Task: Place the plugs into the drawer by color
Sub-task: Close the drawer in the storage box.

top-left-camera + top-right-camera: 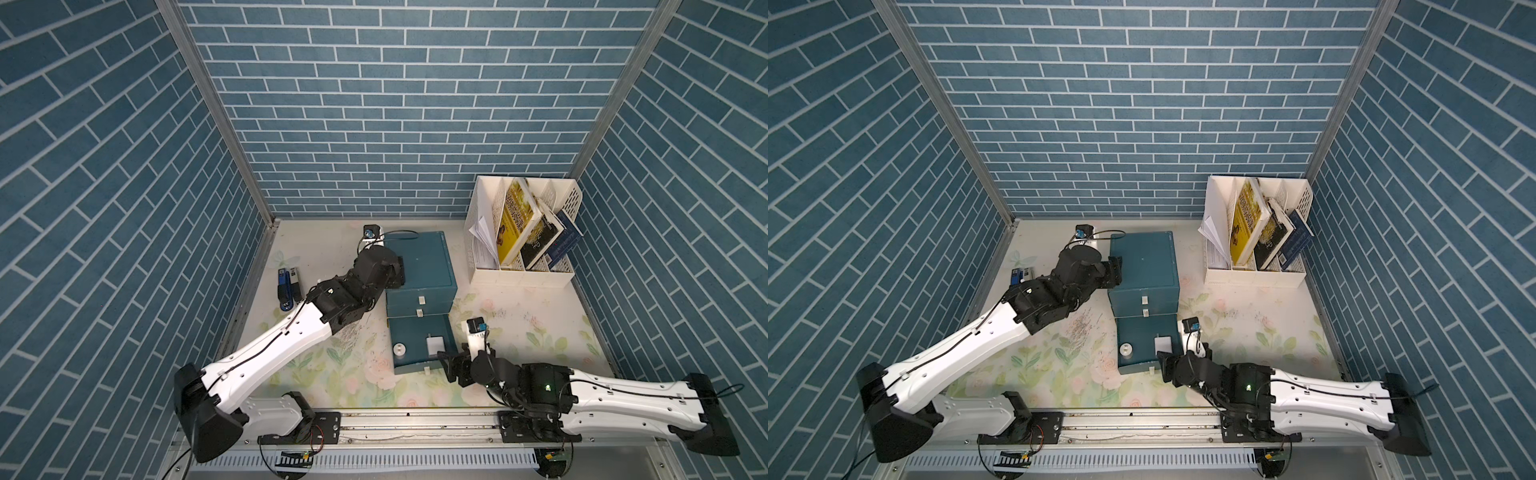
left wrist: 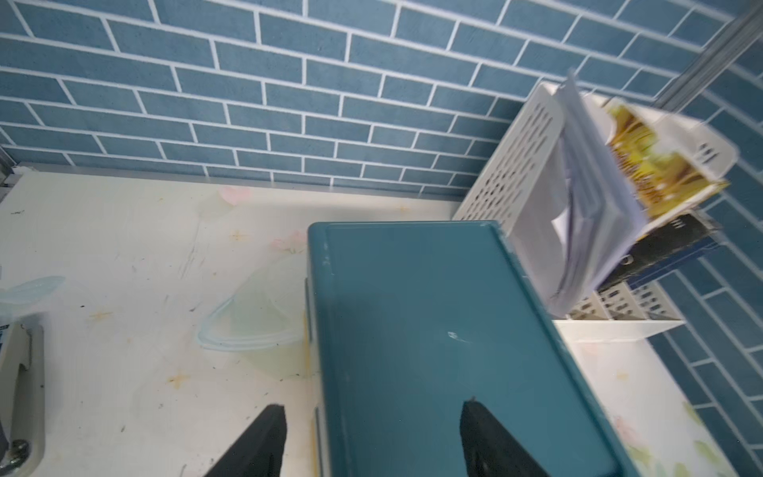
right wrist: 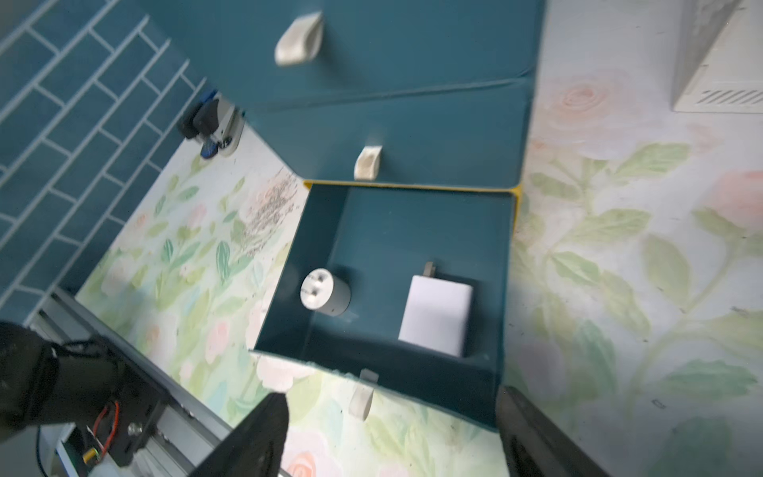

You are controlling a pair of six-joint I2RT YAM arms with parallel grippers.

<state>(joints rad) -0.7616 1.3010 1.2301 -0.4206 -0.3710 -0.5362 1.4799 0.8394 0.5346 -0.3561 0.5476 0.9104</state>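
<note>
Bottom drawer is open from above; its far half is free. Book rack blocks the far right; staplers the left.

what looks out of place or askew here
The bottom drawer stands pulled out, holding a flat white plug and a round white plug. In the white rack, the books lean askew.

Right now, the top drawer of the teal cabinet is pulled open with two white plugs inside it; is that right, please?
Not quite: the open one is the bottom drawer, not the top. The right wrist view shows it pulled out beneath the shut middle drawer, with two white plugs inside it, a flat white plug and a round white plug.
</note>
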